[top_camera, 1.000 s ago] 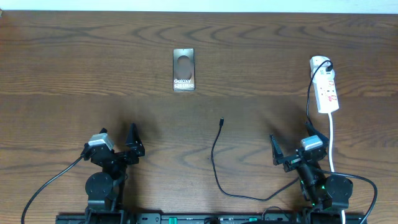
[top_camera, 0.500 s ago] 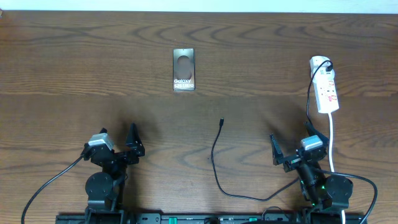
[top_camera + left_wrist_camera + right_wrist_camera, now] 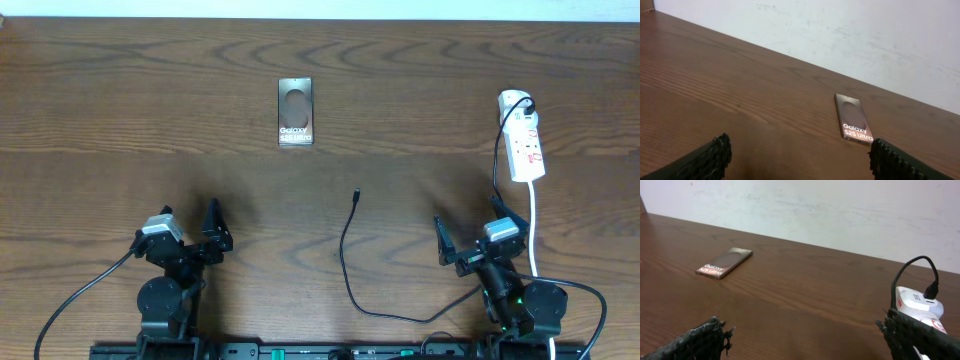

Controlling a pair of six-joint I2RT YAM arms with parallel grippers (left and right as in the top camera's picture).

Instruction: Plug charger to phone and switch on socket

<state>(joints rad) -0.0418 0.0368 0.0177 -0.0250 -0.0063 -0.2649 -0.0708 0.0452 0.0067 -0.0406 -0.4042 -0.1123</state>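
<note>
White "Galaxy S25 Ultra" on phone (image 3: 854, 118)

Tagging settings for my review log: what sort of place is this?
Likely a robot test bench: a wooden table by a plain white wall, holding a phone, charger cable and power strip.

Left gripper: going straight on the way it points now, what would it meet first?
Probably the white wall, not the flat dark grey-brown Galaxy phone, lying lower, right of centre for the open left gripper; nothing else shows before it, though depth is unclear.
</note>
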